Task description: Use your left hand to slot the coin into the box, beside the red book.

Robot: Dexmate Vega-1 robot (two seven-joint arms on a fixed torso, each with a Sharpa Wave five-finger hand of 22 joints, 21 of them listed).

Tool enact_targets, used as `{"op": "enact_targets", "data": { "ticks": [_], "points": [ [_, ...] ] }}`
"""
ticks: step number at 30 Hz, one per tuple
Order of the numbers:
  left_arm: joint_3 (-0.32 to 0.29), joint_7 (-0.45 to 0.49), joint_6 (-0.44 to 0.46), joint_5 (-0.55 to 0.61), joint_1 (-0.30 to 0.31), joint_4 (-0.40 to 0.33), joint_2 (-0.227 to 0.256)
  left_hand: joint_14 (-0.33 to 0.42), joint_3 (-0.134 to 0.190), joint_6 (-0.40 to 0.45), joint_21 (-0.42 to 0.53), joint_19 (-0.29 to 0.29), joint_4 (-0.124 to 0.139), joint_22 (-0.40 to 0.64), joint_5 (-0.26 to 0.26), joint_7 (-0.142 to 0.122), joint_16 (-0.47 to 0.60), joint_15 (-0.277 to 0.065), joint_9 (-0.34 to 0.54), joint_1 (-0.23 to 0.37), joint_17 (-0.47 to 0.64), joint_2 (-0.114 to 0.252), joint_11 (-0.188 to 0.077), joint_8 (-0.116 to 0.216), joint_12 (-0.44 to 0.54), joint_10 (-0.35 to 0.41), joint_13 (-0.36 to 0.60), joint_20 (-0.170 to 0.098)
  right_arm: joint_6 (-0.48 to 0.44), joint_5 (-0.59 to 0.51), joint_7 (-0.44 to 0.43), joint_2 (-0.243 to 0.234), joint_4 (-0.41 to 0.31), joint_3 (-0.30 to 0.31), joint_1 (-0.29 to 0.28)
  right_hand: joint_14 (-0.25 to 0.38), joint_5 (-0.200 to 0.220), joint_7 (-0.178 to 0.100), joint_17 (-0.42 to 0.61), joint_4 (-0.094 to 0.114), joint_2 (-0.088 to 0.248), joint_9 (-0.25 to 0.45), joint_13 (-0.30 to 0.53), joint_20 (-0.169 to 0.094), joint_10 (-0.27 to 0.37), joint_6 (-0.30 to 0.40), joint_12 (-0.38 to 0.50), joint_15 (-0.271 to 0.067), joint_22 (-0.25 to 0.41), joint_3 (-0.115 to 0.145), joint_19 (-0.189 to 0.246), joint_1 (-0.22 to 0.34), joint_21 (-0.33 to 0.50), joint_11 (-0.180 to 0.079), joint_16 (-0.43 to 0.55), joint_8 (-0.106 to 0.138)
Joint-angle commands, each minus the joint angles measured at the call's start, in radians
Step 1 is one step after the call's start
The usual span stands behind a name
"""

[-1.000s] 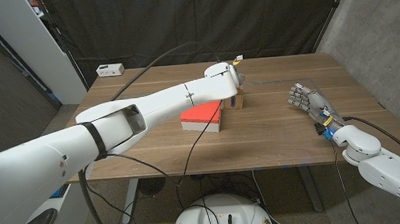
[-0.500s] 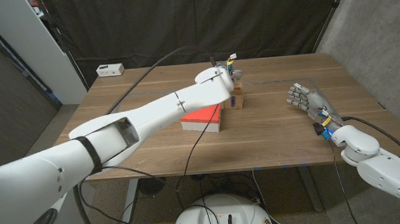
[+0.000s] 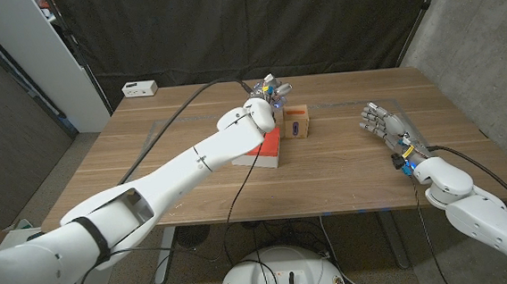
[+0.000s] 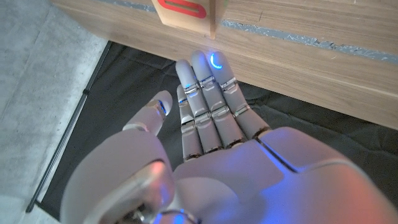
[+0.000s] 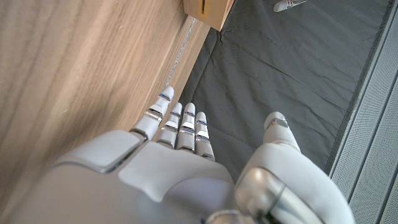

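left hand (image 3: pixel 268 93) hovers just behind the red book (image 3: pixel 261 147), fingers (image 4: pixel 202 99) straight and apart, holding nothing. box (image 3: pixel 298 124) sits just to its right, beside the book; coin not visible, can't tell where it is. right hand (image 3: pixel 383 122) open, well apart above the bench (image 3: pixel 345 176).

book (image 3: pixel 265 147) red/white | box (image 3: pixel 298 124) tan wood | table (image 3: pixel 345 167) brown wood
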Motion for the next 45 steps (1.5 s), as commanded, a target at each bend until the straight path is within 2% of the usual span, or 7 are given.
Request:
{"op": "enact_targets", "data": {
  "ticks": [1,8,15,24,28,36,45],
  "points": [
    [-0.206,0.008,-0.352,-0.086,0.247,-0.085,0.131,-0.119,0.019,-0.02,-0.038,-0.088,-0.005,-0.005,0.002,-0.008,-0.095,0.003,-0.005,-0.047,-0.03,-0.013,0.035,0.008,-0.09,-0.118,-0.028,0.027,-0.003,-0.051,-0.07,0.037,-0.028,-0.028,0.017,0.005,0.001,0.001,0.006,-0.004,0.002,0.007,0.005,-0.001,0.003,0.039,0.001,-0.002,0.004,0.0,0.01,0.004,0.005,0.0,0.001,0.013],
    [-0.304,-0.043,-0.602,-0.149,0.359,-0.074,0.206,-0.246,0.019,-0.071,-0.131,-0.257,-0.009,-0.015,-0.013,0.011,-0.205,0.028,-0.021,-0.11,-0.048,-0.058,0.061,-0.005,-0.185,-0.24,-0.066,0.052,0.006,-0.068,-0.092,0.053,-0.042,-0.036,0.018,0.005,0.001,-0.005,0.006,-0.004,0.002,0.008,0.005,-0.002,-0.001,0.03,-0.001,-0.003,0.004,0.0,0.011,0.005,0.005,0.0,0.0,0.008],
    [-0.369,-0.056,-0.702,-0.171,0.441,-0.089,0.247,-0.323,0.015,-0.149,-0.207,-0.345,-0.009,-0.018,-0.027,0.017,-0.281,0.036,-0.04,-0.15,-0.05,-0.086,0.076,-0.023,-0.248,-0.309,-0.095,0.04,0.041,-0.085,-0.081,0.063,-0.035,-0.044,0.023,0.001,0.001,0.003,0.005,-0.005,0.0,0.008,0.004,-0.017,-0.023,0.001,-0.009,-0.014,0.003,-0.001,0.014,0.005,0.006,-0.002,-0.002,-0.003],
    [-0.443,-0.067,-0.851,-0.198,0.535,-0.083,0.277,-0.478,-0.049,-0.279,-0.34,-0.498,-0.01,-0.019,-0.056,-0.036,-0.389,0.035,-0.06,-0.197,-0.049,-0.136,0.08,-0.027,-0.355,-0.471,-0.12,0.028,0.081,-0.071,-0.052,0.077,-0.018,-0.048,0.025,-0.003,0.0,0.028,0.005,-0.003,-0.004,0.006,0.001,-0.018,-0.048,-0.021,-0.014,-0.007,0.003,-0.004,0.019,0.002,0.007,0.014,-0.005,-0.01],
    [-0.473,-0.082,-0.939,-0.229,0.569,-0.052,0.272,-0.509,-0.076,-0.308,-0.377,-0.528,-0.01,-0.019,-0.063,-0.021,-0.416,0.038,-0.063,-0.215,-0.05,-0.16,0.074,-0.026,-0.382,-0.511,-0.124,0.018,0.104,-0.066,-0.037,0.077,-0.019,-0.044,0.016,-0.013,-0.001,0.041,0.004,-0.003,-0.007,0.005,-0.002,-0.016,-0.06,-0.02,-0.018,-0.001,0.002,-0.007,0.004,0.0,0.001,0.036,-0.01,-0.008],
    [-0.527,-0.05,-1.076,-0.229,0.627,0.01,0.247,-0.555,-0.101,-0.373,-0.427,-0.552,-0.008,-0.019,-0.067,-0.004,-0.455,0.041,-0.07,-0.228,-0.051,-0.168,0.074,-0.032,-0.42,-0.566,-0.128,-0.029,0.142,-0.069,-0.017,0.078,-0.017,-0.04,0.004,-0.053,-0.001,0.014,0.002,-0.002,-0.009,0.003,-0.007,-0.029,-0.118,-0.053,-0.03,-0.017,0.002,-0.01,-0.033,-0.004,-0.008,0.008,-0.025,-0.016],
    [-0.583,0.0,-1.072,-0.227,0.694,-0.013,0.234,-0.564,-0.107,-0.387,-0.438,-0.547,-0.008,-0.019,-0.067,-0.002,-0.465,0.043,-0.071,-0.23,-0.051,-0.168,0.074,-0.031,-0.43,-0.58,-0.129,-0.032,0.192,-0.082,-0.004,0.079,-0.012,-0.029,-0.023,-0.085,-0.001,0.001,0.0,-0.002,-0.01,0.002,-0.009,-0.036,-0.152,-0.079,-0.023,-0.025,0.002,-0.011,-0.066,-0.006,-0.013,-0.002,-0.034,-0.016]
  ]
}}
